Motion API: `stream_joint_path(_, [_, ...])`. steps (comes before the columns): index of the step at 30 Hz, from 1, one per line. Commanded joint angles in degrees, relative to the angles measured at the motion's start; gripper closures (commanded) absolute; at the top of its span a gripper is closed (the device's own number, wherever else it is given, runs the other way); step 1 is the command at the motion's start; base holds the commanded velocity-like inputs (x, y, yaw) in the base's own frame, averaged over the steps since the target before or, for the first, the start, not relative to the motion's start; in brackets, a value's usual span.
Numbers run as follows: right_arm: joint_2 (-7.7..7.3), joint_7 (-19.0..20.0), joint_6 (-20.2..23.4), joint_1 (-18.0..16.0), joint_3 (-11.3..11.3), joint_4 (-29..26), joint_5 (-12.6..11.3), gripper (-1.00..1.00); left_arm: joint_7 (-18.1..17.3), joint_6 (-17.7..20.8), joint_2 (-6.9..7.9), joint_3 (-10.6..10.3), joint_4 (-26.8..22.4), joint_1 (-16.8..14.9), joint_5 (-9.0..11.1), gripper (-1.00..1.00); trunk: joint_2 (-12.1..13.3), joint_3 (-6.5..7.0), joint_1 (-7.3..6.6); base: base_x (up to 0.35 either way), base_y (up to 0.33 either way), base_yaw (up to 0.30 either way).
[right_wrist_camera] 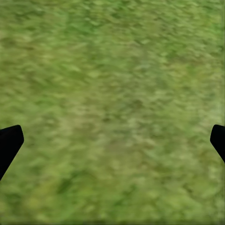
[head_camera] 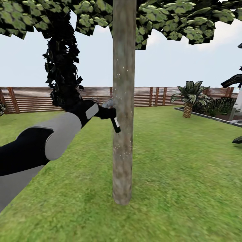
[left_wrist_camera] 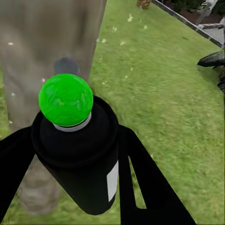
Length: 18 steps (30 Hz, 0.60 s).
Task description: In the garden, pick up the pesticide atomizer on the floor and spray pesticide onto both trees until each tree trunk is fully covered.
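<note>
The tree trunk (head_camera: 123, 117) stands straight in front of me in the head view, grey-brown and flecked with tiny white specks, under a blocky green canopy (head_camera: 168, 20). My left gripper (head_camera: 107, 112) is shut on the pesticide atomizer (head_camera: 115, 123), held against the trunk's left side at mid height. Looking along the left wrist, the dark bottle (left_wrist_camera: 77, 154) with its white label and green dot (left_wrist_camera: 65, 99) sits between the black fingers (left_wrist_camera: 140, 178), with the trunk (left_wrist_camera: 42, 42) close behind it. My right gripper (right_wrist_camera: 112, 140) is open above bare grass.
A brown slat fence (head_camera: 33, 97) rings the lawn. A narrow dark columnar tree (head_camera: 62, 67) stands behind my left arm. A short palm (head_camera: 189, 97) and a raised bed edge (head_camera: 208, 116) lie at the right. Open grass surrounds the trunk.
</note>
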Motion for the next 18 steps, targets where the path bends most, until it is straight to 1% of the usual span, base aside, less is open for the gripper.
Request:
stream_joint_path(1, [-0.01,0.22,-0.50,-0.10,-0.37,0.23,-0.25,-1.00,-0.03,-1.80,0.00,0.38,0.05,1.62,-1.22,1.00,-0.07,-0.07,0.00,0.000,0.000,0.000])
stream_joint_path(2, [-0.01,0.22,-0.50,-0.10,-0.37,0.23,-0.25,-1.00,-0.02,-2.71,0.00,0.38,0.10,2.49,-2.29,1.00,-0.07,-0.07,0.00,0.000,0.000,0.000])
stream_joint_path(3, [-0.01,0.22,-0.51,-0.10,-0.37,0.23,-0.25,-1.00,-0.02,-4.17,0.00,0.40,0.17,4.47,-4.43,1.00,-0.07,-0.07,0.00,0.000,0.000,0.000])
stream_joint_path(4, [-0.01,0.22,-0.51,-0.10,-0.37,0.23,-0.25,-1.00,-0.02,-6.65,0.00,0.39,0.23,8.24,-7.54,1.00,-0.07,-0.07,0.00,0.000,0.000,0.000])
stream_joint_path(5, [-0.01,0.22,-0.50,-0.10,-0.37,0.23,-0.25,-1.00,-0.05,-8.85,0.00,0.39,0.25,10.63,-9.10,1.00,-0.07,-0.07,0.00,0.000,0.000,0.000])
stream_joint_path(6, [-0.01,0.22,-0.50,-0.10,-0.37,0.23,-0.25,-1.00,-0.10,-11.21,0.00,0.39,0.26,12.82,-10.15,1.00,-0.07,-0.07,0.00,0.000,0.000,0.000])
stream_joint_path(7, [-0.01,0.22,-0.51,-0.10,-0.37,0.23,-0.25,-1.00,-0.13,-12.31,0.00,0.39,0.27,13.83,-10.53,1.00,-0.07,-0.07,0.00,0.000,0.000,0.000])
stream_joint_path(9, [-0.01,0.22,-0.51,-0.10,-0.37,0.23,-0.25,-1.00,-0.47,-16.40,0.00,0.39,0.33,17.95,-11.49,1.00,-0.07,-0.07,0.00,0.000,0.000,0.000])
stream_joint_path(10, [-0.01,0.22,-0.51,-0.10,-0.37,0.23,-0.25,-1.00,-0.93,-17.91,0.00,0.40,0.35,19.44,-11.67,1.00,-0.07,-0.07,0.00,0.000,0.000,0.000])
stream_joint_path(11, [-0.01,0.22,-0.51,-0.10,-0.37,0.23,-0.25,-1.00,-1.18,-18.80,0.00,0.42,0.35,20.21,-11.74,1.00,-0.07,-0.07,0.00,0.000,0.000,0.000])
stream_joint_path(15, [-0.01,0.22,-0.52,-0.10,-0.37,0.23,-0.25,-1.00,-2.04,-26.55,0.00,0.51,0.37,27.62,-12.01,1.00,-0.07,-0.07,0.00,0.000,0.000,0.000])
stream_joint_path(18, [-0.01,0.22,-0.49,-0.10,-0.37,0.22,-0.25,-1.00,-2.16,-30.77,0.00,0.61,0.34,32.36,-12.09,1.00,-0.07,-0.07,0.00,0.000,0.000,0.000])
